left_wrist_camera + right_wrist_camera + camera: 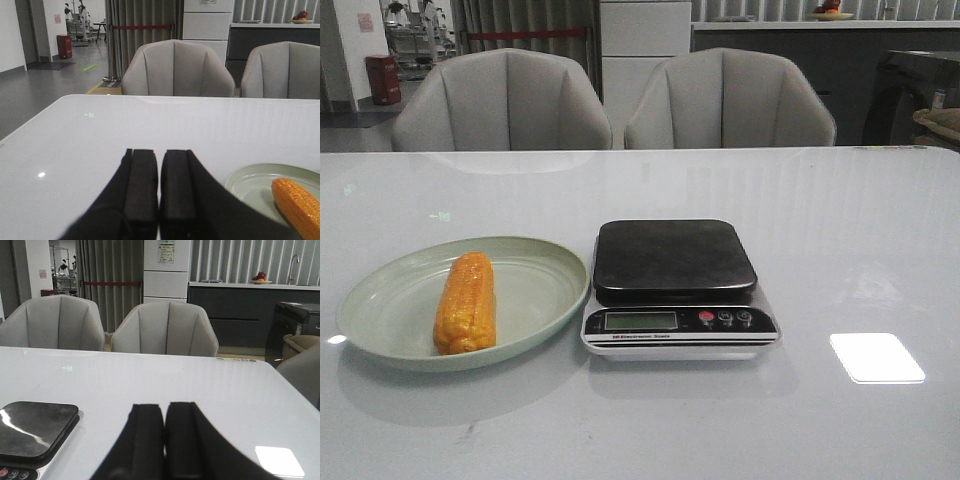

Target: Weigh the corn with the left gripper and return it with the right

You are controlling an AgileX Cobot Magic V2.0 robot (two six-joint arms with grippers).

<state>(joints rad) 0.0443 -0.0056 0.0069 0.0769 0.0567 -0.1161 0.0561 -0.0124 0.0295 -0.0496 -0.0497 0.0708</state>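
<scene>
Looking over the table, we see the corn [466,303] lying in a pale green plate [380,300], beside a kitchen scale [675,290] with its display unreadable. Neither arm shows here; both the left gripper [159,195] and right gripper [165,440] are pressed together, empty.

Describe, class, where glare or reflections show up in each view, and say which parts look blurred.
Front view: a bright rectangular glare patch on the table, chair reflections along its far edge. Left wrist view: left pincer soft and blurred; corn fairly sharp. Right wrist view: streaky glare on the scale platform; right pincer blurred.
</scene>
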